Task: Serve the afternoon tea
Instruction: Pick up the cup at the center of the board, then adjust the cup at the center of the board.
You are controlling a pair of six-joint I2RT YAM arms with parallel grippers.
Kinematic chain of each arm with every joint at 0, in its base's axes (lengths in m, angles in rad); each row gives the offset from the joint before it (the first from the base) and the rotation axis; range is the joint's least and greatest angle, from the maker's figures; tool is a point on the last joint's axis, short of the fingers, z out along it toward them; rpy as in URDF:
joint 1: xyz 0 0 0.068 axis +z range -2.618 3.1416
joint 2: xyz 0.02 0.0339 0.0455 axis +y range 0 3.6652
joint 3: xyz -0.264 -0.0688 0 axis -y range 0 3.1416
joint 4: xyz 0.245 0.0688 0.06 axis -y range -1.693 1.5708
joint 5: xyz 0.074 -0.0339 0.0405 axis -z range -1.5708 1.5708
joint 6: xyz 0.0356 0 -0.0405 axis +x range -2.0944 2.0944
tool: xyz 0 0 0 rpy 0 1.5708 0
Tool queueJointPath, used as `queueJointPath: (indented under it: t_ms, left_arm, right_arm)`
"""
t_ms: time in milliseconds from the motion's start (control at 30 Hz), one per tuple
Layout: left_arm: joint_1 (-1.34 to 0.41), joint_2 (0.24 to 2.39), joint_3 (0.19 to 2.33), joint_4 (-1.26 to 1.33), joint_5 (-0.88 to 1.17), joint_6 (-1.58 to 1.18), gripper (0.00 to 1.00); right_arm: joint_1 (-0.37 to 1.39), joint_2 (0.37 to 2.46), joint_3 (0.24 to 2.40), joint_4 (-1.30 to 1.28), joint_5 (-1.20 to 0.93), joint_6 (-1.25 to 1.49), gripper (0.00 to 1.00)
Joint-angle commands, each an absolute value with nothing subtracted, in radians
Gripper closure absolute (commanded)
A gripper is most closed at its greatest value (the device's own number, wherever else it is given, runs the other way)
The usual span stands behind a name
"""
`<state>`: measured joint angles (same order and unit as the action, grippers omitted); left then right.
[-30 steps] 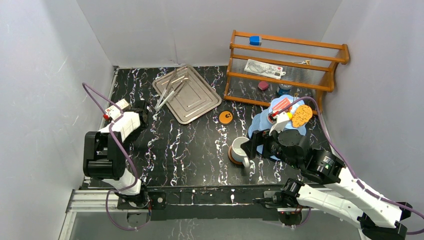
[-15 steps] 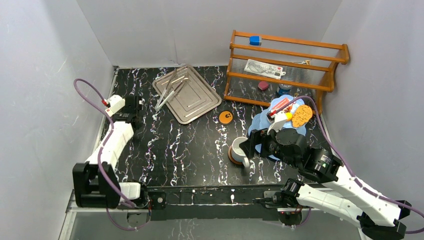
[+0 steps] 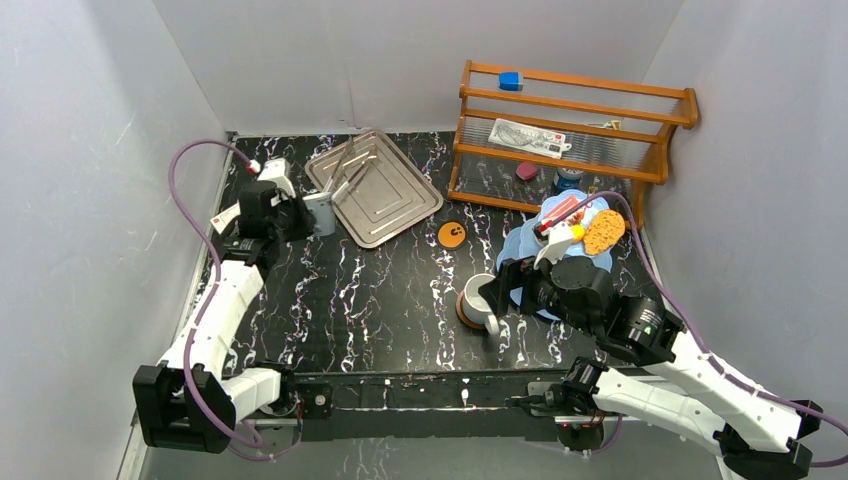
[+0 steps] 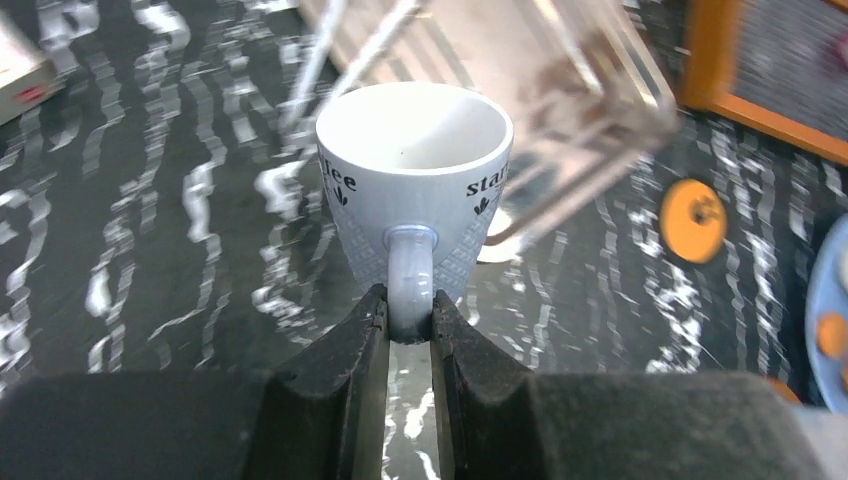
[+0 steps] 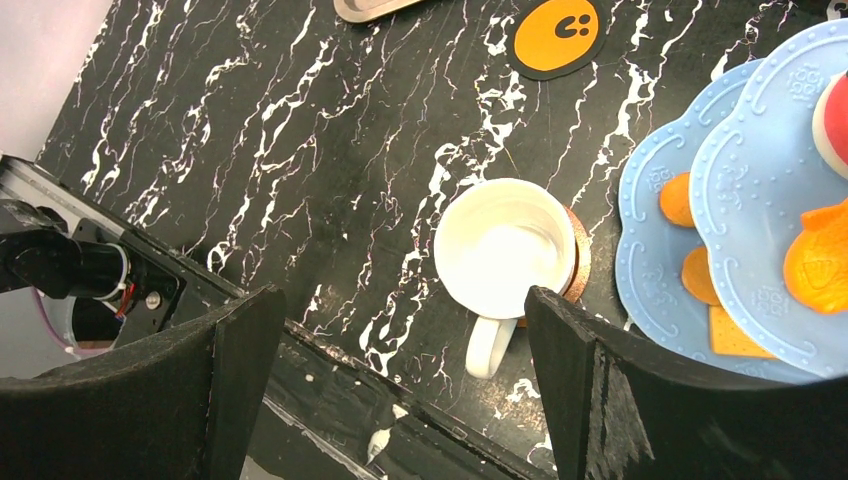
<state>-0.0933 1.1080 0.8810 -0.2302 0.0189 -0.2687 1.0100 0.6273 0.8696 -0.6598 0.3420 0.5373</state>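
A grey mug (image 4: pixel 415 170) with dark lettering stays upright with my left gripper (image 4: pixel 408 320) shut on its handle. From above, this grey mug (image 3: pixel 320 213) is beside the near-left corner of the silver tray, in front of my left gripper (image 3: pixel 300 216). A white mug (image 5: pixel 505 250) stands on a brown saucer (image 5: pixel 580 265) next to the light-blue stand (image 5: pixel 760 200), which carries orange pastries. My right gripper (image 5: pixel 402 300) hovers open above the white mug (image 3: pixel 480 297). A second orange-brown saucer (image 3: pixel 452 235) lies bare at mid-table. A cookie (image 3: pixel 604 232) tops the stand (image 3: pixel 520 245).
The silver tray (image 3: pixel 385 195) with metal tongs (image 3: pixel 340 180) lies at the back left. A wooden rack (image 3: pixel 570 130) with small items stands at the back right. Grey walls close in both sides. The table's front rail (image 5: pixel 330 350) runs just below the white mug.
My left arm has unfolded from the left edge and swung right toward the tray, carrying the grey mug. The right arm and white mug have not moved.
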Motion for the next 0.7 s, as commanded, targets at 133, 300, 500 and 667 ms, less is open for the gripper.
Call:
queueJointPath:
  t_ms: [133, 300, 500, 667]
  left_arm:
    - [-0.334, 1.136, 0.889, -0.043, 0.302, -0.211, 1.0]
    - [-0.461, 1.139, 0.773, 0.122, 0.327, -0.235, 1.0]
    - [-0.533, 1.143, 0.608, 0.301, 0.327, -0.266, 1.0]
    - [-0.603, 1.165, 0.524, 0.369, 0.251, -0.27, 1.0]
  right_arm:
    - [1.013, 0.646, 0.928, -0.63, 0.372, 0.524, 0.01]
    - [1.014, 0.642, 0.939, -0.635, 0.385, 0.527, 0.01]
    - [1.012, 0.652, 0.953, -0.649, 0.377, 0.535, 0.01]
    - [1.013, 0.661, 0.957, -0.647, 0.38, 0.536, 0.01]
